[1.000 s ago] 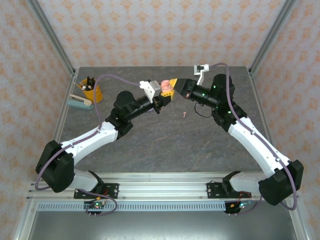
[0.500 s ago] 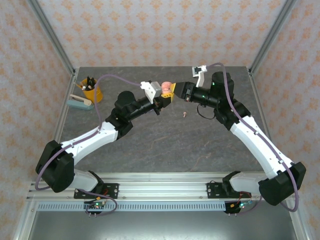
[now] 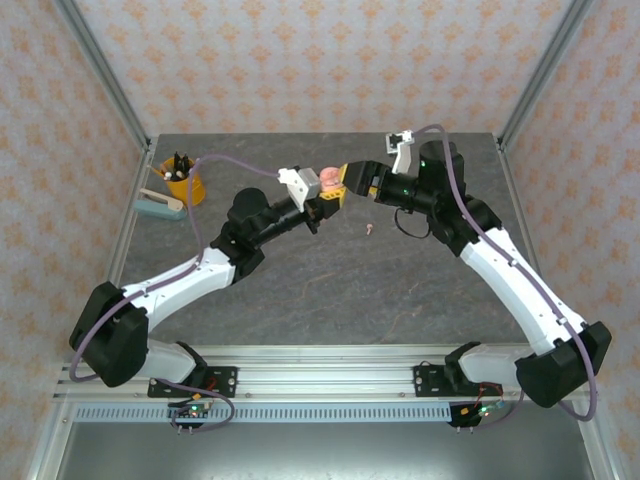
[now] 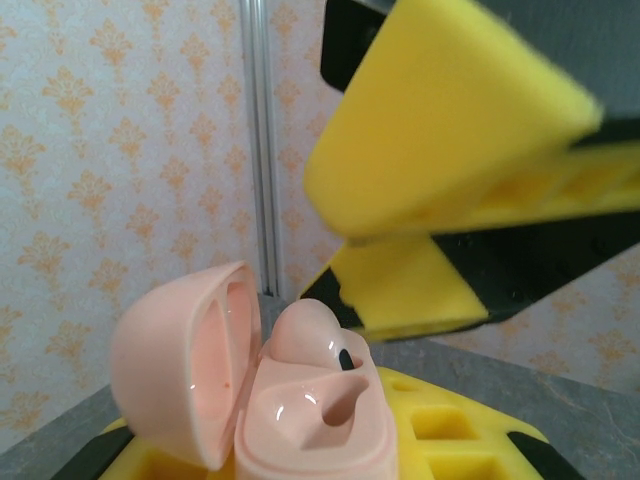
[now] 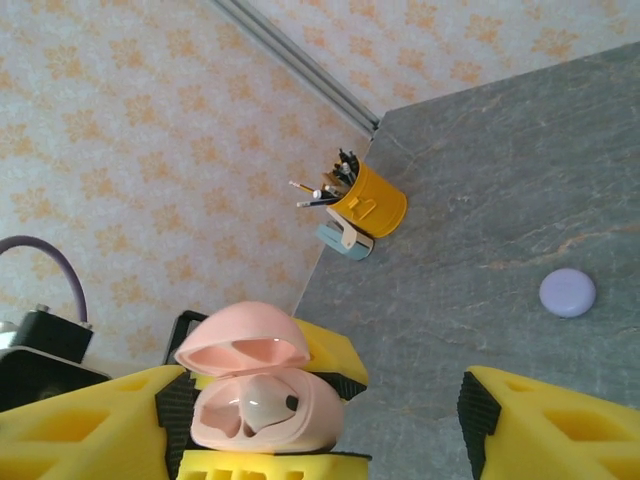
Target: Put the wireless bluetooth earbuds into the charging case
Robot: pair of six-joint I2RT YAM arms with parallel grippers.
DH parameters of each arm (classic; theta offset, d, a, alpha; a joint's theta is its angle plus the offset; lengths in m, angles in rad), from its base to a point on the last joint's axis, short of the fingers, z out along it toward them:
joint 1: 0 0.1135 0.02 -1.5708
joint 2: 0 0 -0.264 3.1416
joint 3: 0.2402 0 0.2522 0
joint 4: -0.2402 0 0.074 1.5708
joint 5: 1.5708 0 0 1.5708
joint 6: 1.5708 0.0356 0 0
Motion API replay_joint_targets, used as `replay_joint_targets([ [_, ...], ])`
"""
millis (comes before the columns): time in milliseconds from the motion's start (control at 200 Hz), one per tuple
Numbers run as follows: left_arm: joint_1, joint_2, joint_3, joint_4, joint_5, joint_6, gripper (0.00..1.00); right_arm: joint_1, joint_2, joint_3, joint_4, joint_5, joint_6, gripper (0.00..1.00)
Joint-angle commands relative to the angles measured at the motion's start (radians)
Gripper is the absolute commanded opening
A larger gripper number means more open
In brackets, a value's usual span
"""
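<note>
You had the dark, stone-veined table (image 3: 330, 290) walled by orange-patterned paper, with both arms reaching to its far middle and their tips meeting above it. Off at the far left stood a yellow cup (image 3: 184, 182) bristling with pens, a grey-blue object (image 3: 160, 206) lying just beside it. A flat, round lilac case (image 5: 567, 292) sat alone on the bare stone, well apart from the cup. Nothing lay between the two grippers except what they carried.

Your left gripper (image 3: 325, 192) pinched the charging case (image 5: 260, 395) from below, its yellow foam pads pressed to the base. The case was glossy salmon-pink plastic, a rounded clamshell with its lid hinged up. Your right gripper (image 5: 322, 420) had its jaws spread wide; the case sat between the ribbed yellow fingers, nearer one of them, and whether that finger touched it you could not tell.

One pink earbud (image 4: 318, 335) sat in the case, a dark spot on its side, next to a smooth hollow socket. Another tiny pink earbud (image 3: 370, 228) lay loose on the table under the right arm's wrist.
</note>
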Motion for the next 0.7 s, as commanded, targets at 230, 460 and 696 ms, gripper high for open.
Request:
replay_joint_targets([
  [230, -0.003, -0.106, -0.157, 0.079, -0.056, 0.003, 0.00, -0.026, -0.062, -0.036, -0.138, 0.190, 0.013, 0.74],
  [460, -0.003, -0.129, -0.247, 0.136, -0.050, 0.024, 0.00, -0.049, 0.148, 0.006, -0.394, 0.433, 0.020, 0.73],
  [696, -0.004, -0.107, -0.331, 0.240, -0.050, 0.032, 0.00, -0.051, 0.408, 0.119, -0.523, 0.531, 0.069, 0.69],
])
